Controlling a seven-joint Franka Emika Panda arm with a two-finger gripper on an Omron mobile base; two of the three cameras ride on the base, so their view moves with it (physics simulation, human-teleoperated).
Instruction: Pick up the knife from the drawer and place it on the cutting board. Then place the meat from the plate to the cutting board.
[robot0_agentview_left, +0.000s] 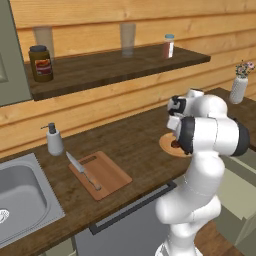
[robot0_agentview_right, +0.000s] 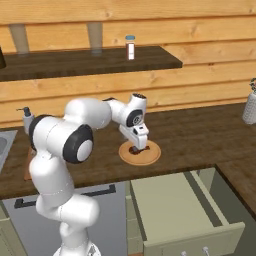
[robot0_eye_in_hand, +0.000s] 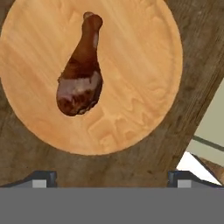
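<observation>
The knife (robot0_agentview_left: 82, 170) lies on the cutting board (robot0_agentview_left: 106, 175), along its left edge, with the blade tip past the far corner. To the right, the round tan plate (robot0_agentview_right: 148, 156) holds the meat (robot0_eye_in_hand: 80, 82), a brown drumstick lying left of the plate's centre. My gripper (robot0_agentview_right: 139, 144) hangs open just above the plate, pointing down, with its fingertips (robot0_eye_in_hand: 42, 178) spread wide and nothing between them. In the left base view my arm covers only the right part of the plate (robot0_agentview_left: 165, 143). The beige-green drawer (robot0_agentview_right: 176, 206) stands pulled out below the counter edge, and its inside is bare.
A sink (robot0_agentview_left: 22, 196) and a soap dispenser (robot0_agentview_left: 54, 141) are left of the board. A flower vase (robot0_agentview_left: 239, 88) stands at the far right. The wall shelf (robot0_agentview_left: 115, 66) carries a jar, glasses and a shaker. A grey appliance front (robot0_agentview_left: 131, 216) sits under the counter.
</observation>
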